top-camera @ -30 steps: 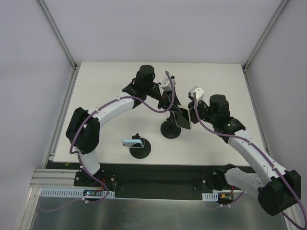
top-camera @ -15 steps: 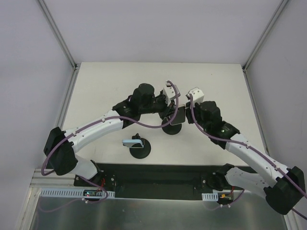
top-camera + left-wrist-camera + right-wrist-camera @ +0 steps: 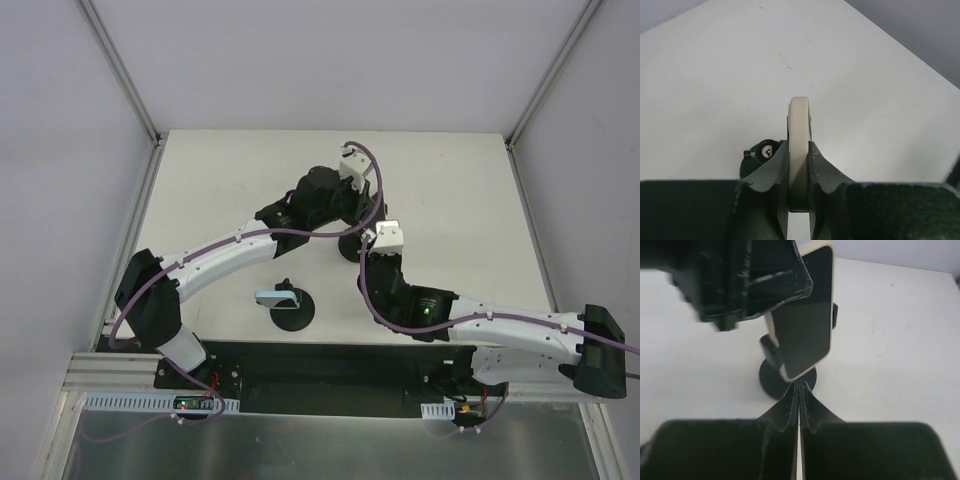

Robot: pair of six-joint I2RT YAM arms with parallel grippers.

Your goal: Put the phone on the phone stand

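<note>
Obs.: phone (image 3: 807, 320) is off the desk (image 3: 220, 190), held by the left pincer (image 3: 799, 150) directly over the phone stand (image 3: 771, 382). It is tilted, dark screen towards the right wrist camera, with its lower end down near the stand's black round base. Dark stand parts show at both long edges of the phone. I cannot tell whether it is seated in the cradle or only close to it.

Left pincer: clamped on the phone, one finger on each broad face. In the left wrist view the cream rim runs edge-on between them. The grip sits at the upper end, so the lower end is free.

Right pincer (image 3: 799, 390): fingers pressed together, holding nothing, well above the level of the stand base.

A second stand (image 3: 290, 308) with a pale blue cradle sits nearer the arm bases and is not involved.

Handling (judgement):
- The phone is a thin, stiff slab that will not flex or conform, so it needs a flat pinch across the faces.
- It is probably light for this pincer, so weight is not the problem.
- The glass face looks smooth and could slide or pivot between the pads if the free end catches on the cradle.
- The screen is the fragile part, so use moderate squeeze and no drop.
- The cream rim looks like a case and may be grippier.
- Best hold is high on the body, as here, well clear of the end that must enter the stand.
</note>
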